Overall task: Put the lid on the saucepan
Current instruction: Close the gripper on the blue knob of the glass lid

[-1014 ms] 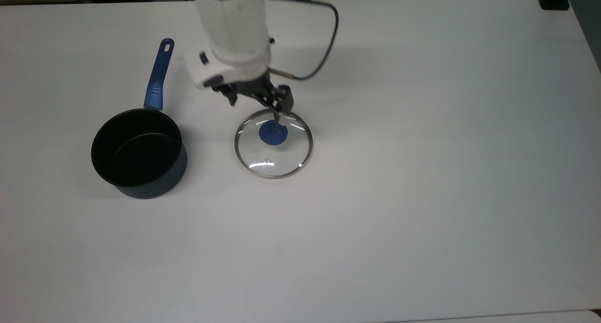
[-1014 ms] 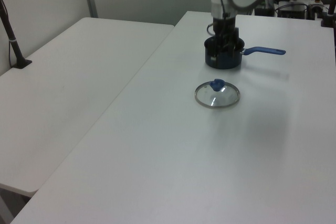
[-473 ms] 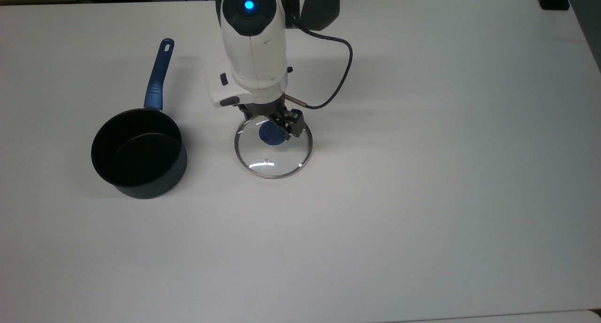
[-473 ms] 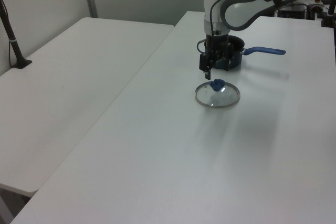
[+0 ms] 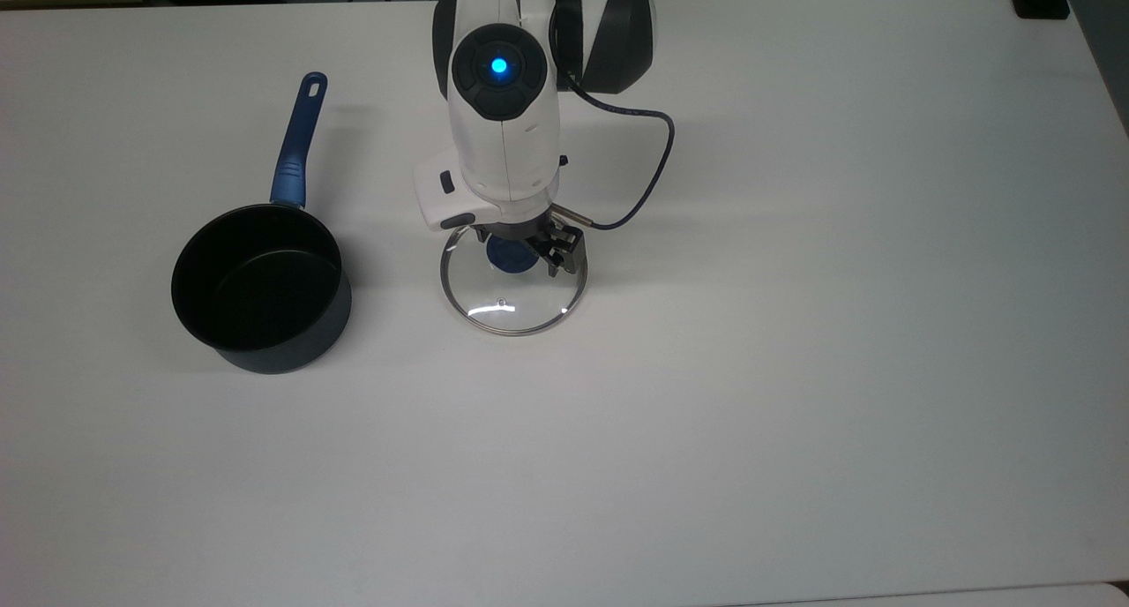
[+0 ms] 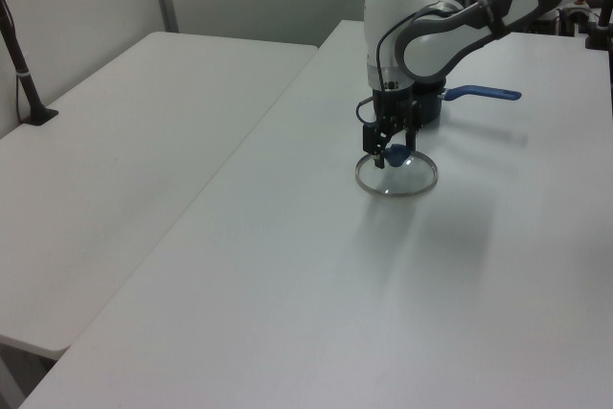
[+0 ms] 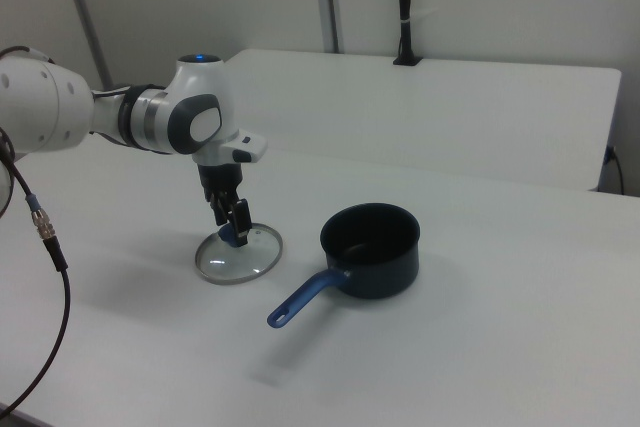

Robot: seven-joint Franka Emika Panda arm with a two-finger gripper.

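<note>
Claw over the lid's knob, saucepan standing apart.

I see the round clear glass lid with the blue knob (image 5: 512,281) flat on the white bench (image 5: 794,369), the claw (image 5: 520,248) low over its knob, fingers apart either side. The small black saucepan with the long blue handle (image 5: 261,288) stands uncovered, apart, toward the top view's left.

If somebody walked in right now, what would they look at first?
Probably the big white robot arm with its glowing blue light, bending down over the middle of the white table. Its gripper is right at the blue knob of the glass lid, which lies flat on the table. Next they'd spot the black saucepan with its long blue handle, open and apart from the lid, at the top view's left.
</note>
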